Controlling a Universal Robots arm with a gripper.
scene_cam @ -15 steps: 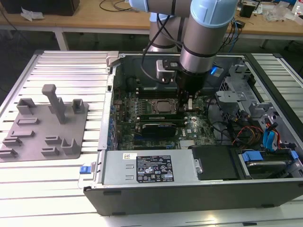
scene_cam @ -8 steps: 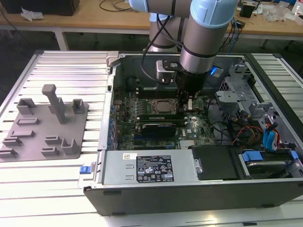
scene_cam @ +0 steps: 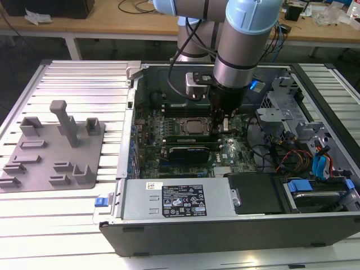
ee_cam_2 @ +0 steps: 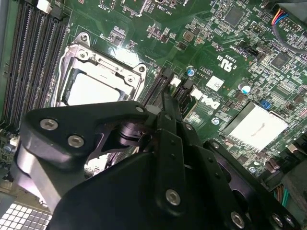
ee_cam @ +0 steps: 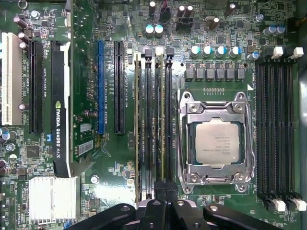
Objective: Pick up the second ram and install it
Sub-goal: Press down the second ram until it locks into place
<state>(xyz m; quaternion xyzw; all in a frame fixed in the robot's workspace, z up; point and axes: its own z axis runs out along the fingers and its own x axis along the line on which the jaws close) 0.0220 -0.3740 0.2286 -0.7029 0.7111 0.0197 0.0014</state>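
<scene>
In the first wrist view the second ram (ee_cam: 163,120) shows edge-on as a thin green strip standing in a memory slot just beside the processor socket (ee_cam: 217,141). My gripper (ee_cam: 164,189) is at one end of that strip, fingers drawn together on it. The exterior view has the gripper (scene_cam: 223,125) reaching straight down into the open computer case, right beside the processor (scene_cam: 195,127). The black fingers (ee_cam_2: 168,120) in the second wrist view are pressed together above the dark slots next to the socket (ee_cam_2: 91,88).
Another green stick (ee_cam: 139,129) stands in a slot two rows over. A black graphics card (ee_cam: 60,120) lies further off. Several bare memory slots (ee_cam: 278,129) sit past the socket. A grey fixture tray (scene_cam: 53,146) lies on the exterior view's left, the power supply (scene_cam: 180,199) in front.
</scene>
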